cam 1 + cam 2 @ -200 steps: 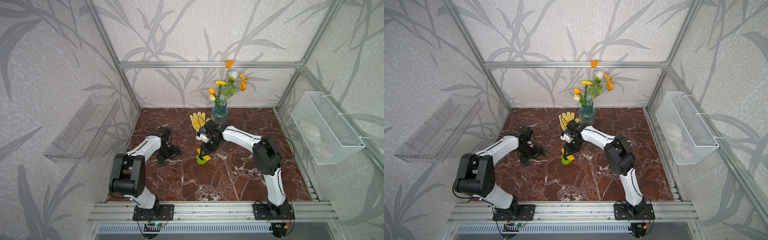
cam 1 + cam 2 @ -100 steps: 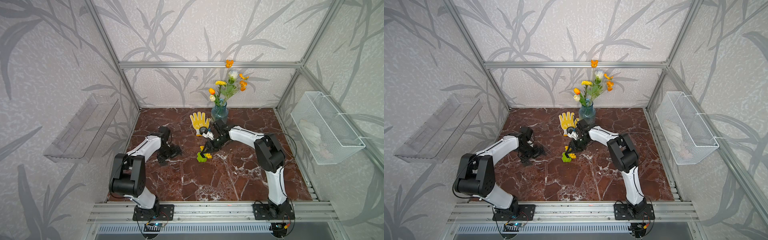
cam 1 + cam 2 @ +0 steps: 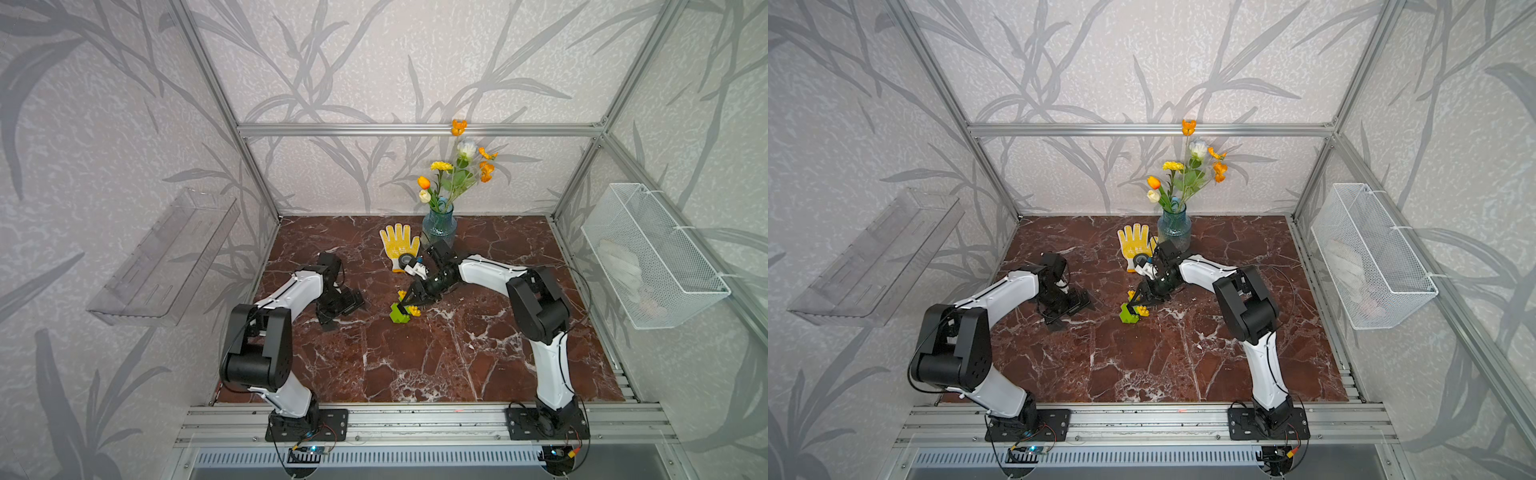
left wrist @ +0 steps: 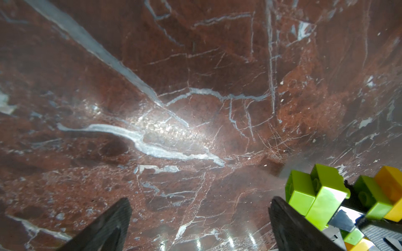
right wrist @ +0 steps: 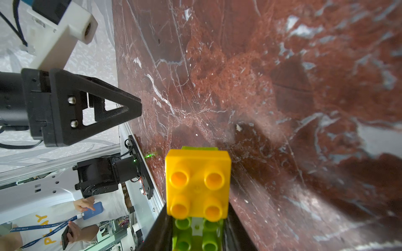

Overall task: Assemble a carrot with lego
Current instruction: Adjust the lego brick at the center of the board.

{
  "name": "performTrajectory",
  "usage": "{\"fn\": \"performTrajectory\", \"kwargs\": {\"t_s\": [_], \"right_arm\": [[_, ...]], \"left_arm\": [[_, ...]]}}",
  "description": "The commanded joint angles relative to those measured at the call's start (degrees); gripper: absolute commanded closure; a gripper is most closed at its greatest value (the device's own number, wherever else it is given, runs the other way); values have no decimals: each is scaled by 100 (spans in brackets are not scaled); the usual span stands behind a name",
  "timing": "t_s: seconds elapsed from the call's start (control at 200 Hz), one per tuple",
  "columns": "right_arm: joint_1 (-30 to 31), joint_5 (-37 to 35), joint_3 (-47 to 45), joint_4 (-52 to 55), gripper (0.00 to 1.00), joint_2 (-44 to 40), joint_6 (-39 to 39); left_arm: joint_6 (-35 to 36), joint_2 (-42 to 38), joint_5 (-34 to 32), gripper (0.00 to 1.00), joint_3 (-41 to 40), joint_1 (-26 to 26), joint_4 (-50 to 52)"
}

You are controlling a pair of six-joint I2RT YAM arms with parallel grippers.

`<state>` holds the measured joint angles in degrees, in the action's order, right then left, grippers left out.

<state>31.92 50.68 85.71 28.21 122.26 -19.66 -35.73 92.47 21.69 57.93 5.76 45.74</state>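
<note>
Both top views are bright and evenly lit from above. The pale walls (image 3: pixel 374 62) look almost flat in tone, while the dark marble floor (image 3: pixel 415 353) carries only short, soft shadows close under the arms (image 3: pixel 291 291). Focus is sharp throughout, though the frame bars (image 3: pixel 942 95) lean outward toward the edges. In the left wrist view a broad glare patch whitens the middle of the marble, the corners fall dim, and the carrot shows a glossy sheen. In the right wrist view its yellow brick (image 5: pixel 198 182) is fairly sharp and vivid, with a dark shadow beside it; the far marble is blurred and bowed.
</note>
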Motion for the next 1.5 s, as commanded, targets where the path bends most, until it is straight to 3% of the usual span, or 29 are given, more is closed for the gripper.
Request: {"fn": "performTrajectory", "kwargs": {"t_s": [0.0, 0.27, 1.065, 1.254, 1.494], "right_arm": [[-29, 121, -36, -121, 67, 157, -51], [-33, 20, -112, -186, 66, 298, -20], [-112, -158, -90, -104, 50, 290, 120], [-168, -567, -202, -17, 39, -281, 305], [-450, -1349, -694, -236, 21, -1350, 473]], "left_arm": [[-22, 95, 53, 0, 89, -21, 11], [-14, 175, 81, 0, 87, -5, -23], [-18, 352, 92, 0, 157, 47, -49], [-92, 268, -110, 0, 250, 115, -84], [271, 135, -522, 0, 1092, 115, 97]]}}
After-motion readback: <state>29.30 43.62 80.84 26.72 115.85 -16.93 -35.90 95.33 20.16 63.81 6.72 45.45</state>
